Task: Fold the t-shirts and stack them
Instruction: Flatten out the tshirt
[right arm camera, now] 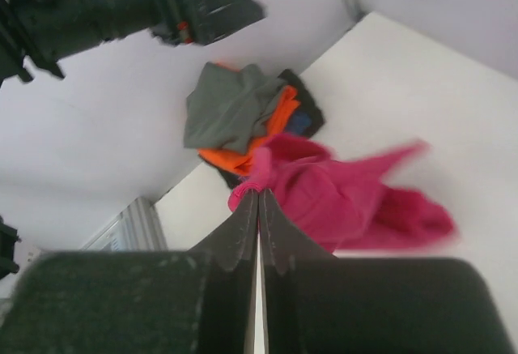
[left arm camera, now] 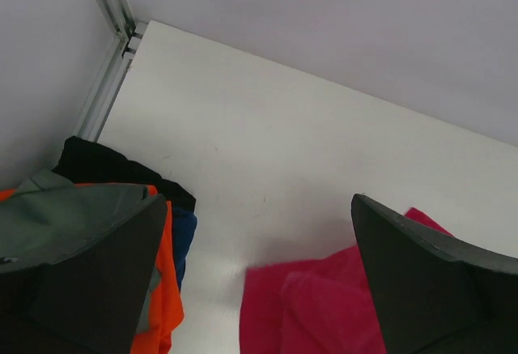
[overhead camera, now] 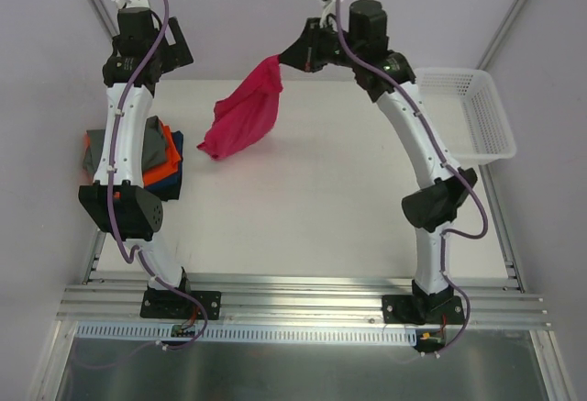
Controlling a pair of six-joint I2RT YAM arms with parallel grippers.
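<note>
Dangling the pink t-shirt (overhead camera: pixel 243 116) over the table (overhead camera: pixel 321 208), far middle, right gripper (right arm camera: pixel 257 196) is pinching one edge, left gripper (left arm camera: pixel 257 208) is hanging spread. It's probably needing to grab another corner for flattening.

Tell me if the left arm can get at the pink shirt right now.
Probably yes. The left gripper is open, and the pink shirt, hanging from the shut right gripper, sits just beyond its fingers with only bare table between.

White table (overhead camera: pixel 321 208), pale lilac walls (overhead camera: pixel 229 16)
</note>
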